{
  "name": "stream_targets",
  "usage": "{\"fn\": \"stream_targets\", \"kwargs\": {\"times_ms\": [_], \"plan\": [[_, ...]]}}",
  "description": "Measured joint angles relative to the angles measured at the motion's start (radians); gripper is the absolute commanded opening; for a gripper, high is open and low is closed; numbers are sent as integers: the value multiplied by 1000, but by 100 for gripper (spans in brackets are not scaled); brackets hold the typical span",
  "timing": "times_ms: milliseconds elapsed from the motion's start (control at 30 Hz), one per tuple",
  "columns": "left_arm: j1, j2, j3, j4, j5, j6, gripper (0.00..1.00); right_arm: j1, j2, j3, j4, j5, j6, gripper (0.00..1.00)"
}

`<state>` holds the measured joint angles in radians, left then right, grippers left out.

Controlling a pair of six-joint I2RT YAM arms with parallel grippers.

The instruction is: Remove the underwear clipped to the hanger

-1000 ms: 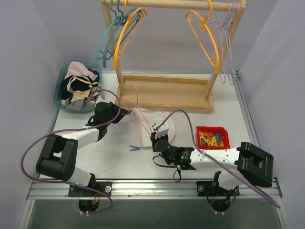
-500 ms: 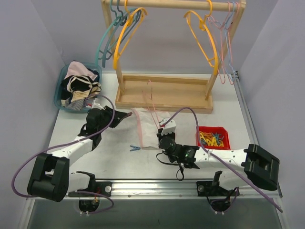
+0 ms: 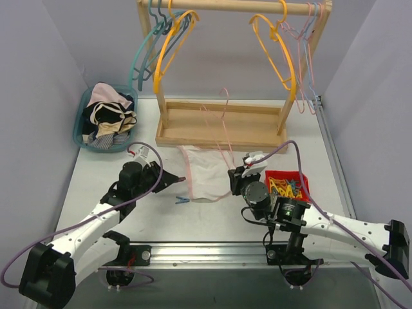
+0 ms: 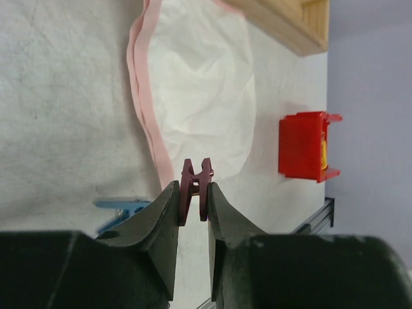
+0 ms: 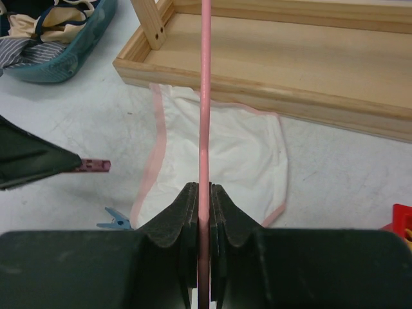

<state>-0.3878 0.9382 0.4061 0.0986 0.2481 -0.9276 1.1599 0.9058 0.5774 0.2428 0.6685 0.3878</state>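
The underwear [image 3: 206, 177] [image 4: 203, 96] [image 5: 225, 158], pale white with pink trim, lies flat on the table in front of the wooden rack. No clip shows on it. My left gripper [image 3: 177, 181] [image 4: 193, 193] is just left of it, shut on a dark red clip [image 4: 196, 183] [image 5: 93, 166]. My right gripper [image 3: 235, 177] [image 5: 204, 193] is at the cloth's right edge, shut on the wire of a thin pink hanger [image 3: 226, 106] [image 5: 205, 96]. The hanger stands up over the cloth and away from it.
A blue clip [image 3: 182, 200] [image 5: 116, 219] lies on the table just left of the underwear's lower left corner. A red bin [image 3: 288, 185] of clips sits to the right. The wooden rack [image 3: 222, 125] carries several hangers behind. A teal basket [image 3: 106, 119] of clothes is at the far left.
My right gripper has drawn the pink hanger to the right and raised it off the underwear. My left gripper has pulled back toward me with the dark red clip. The cloth stays on the table.
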Motion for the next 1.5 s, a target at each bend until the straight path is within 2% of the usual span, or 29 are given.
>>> {"fn": "stream_targets", "kwargs": {"times_ms": [100, 233, 433, 633, 933, 1233, 1300, 1400, 1433, 1500], "plan": [[-66, -5, -19, -42, -37, 21, 3, 0, -9, 124, -104, 20, -31, 0], [-105, 15, -56, -46, -60, 24, 3, -24, 60, 347, -177, 35, -93, 0], [-109, 43, -67, -42, -74, 24, 3, -271, 223, 618, -198, -76, -206, 0], [-116, 65, -66, -28, -83, 24, 3, -419, 324, 786, -206, -212, -303, 0], [-126, 93, -65, -18, -85, 24, 3, -635, 433, 908, -215, -393, -280, 0], [-128, 59, -61, -31, -106, 24, 3, -663, 484, 908, -312, -492, -222, 0], [-128, 48, -61, -41, -115, 27, 7, -662, 459, 884, -311, -507, -206, 23], [-128, 37, -60, -58, -128, 36, 11, -656, 393, 824, -314, -520, -188, 48], [-128, 35, -58, -64, -133, 42, 11, -652, 365, 800, -317, -521, -184, 59], [-128, 35, -51, -78, -141, 50, 11, -625, 295, 744, -329, -521, -174, 68]]}}
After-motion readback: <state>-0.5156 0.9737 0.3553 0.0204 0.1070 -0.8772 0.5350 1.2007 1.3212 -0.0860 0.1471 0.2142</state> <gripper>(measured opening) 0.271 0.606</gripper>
